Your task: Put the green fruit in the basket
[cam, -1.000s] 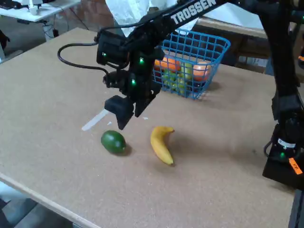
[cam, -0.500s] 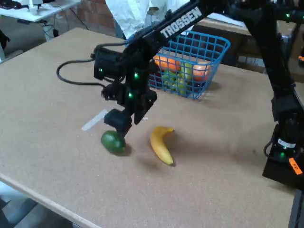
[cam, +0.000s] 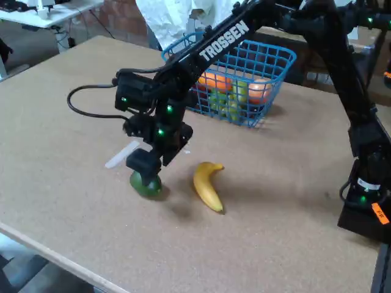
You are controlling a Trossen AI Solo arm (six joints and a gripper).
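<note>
The dark green fruit (cam: 147, 185) lies on the brown table, left of the yellow banana (cam: 208, 185). My gripper (cam: 145, 169) has come down right on top of it, and its black fingers cover the fruit's upper part. The jaws are open, not closed on the fruit. The blue wire basket (cam: 286, 59) stands at the back of the table, behind the arm. It holds orange fruits and a paler yellow-green one.
A white strip (cam: 121, 154) lies on the table just left of the gripper. The arm's base (cam: 365, 204) stands at the right edge. The table's front edge (cam: 55, 255) runs diagonally at lower left. Crumpled white (cam: 168, 18) sheeting hangs behind the table.
The gripper has dropped down and leftward from above the table onto the green fruit. The fruit and banana have not moved.
</note>
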